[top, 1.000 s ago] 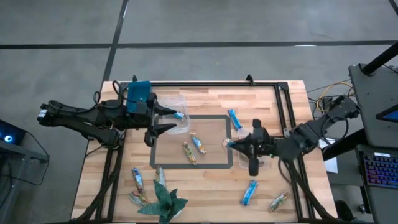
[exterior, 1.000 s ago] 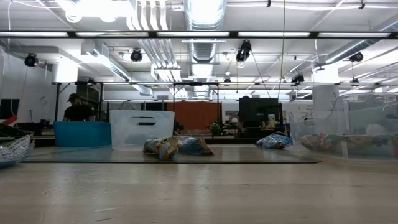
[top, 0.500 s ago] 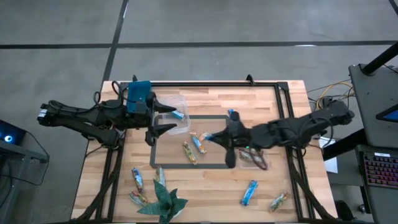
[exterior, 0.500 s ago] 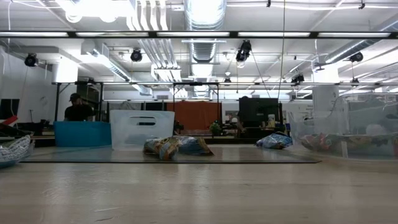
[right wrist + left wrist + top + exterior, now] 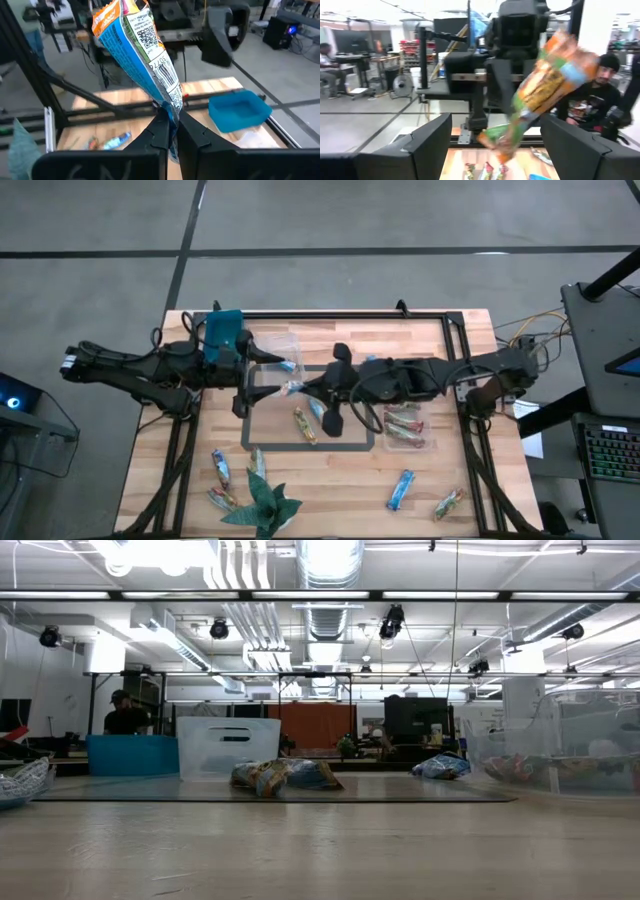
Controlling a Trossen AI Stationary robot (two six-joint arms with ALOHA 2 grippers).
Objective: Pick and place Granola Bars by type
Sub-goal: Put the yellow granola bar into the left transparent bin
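Over the butcher-block table (image 5: 420, 340) my right gripper (image 5: 169, 131) pinches a blue granola bar (image 5: 142, 47); my left gripper (image 5: 268, 370) stands wide close to the bar.

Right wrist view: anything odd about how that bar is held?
Yes. The right gripper pinches the granola bar only by one end of its wrapper, so the bar sticks far out past the fingers, toward the open left gripper fingers.
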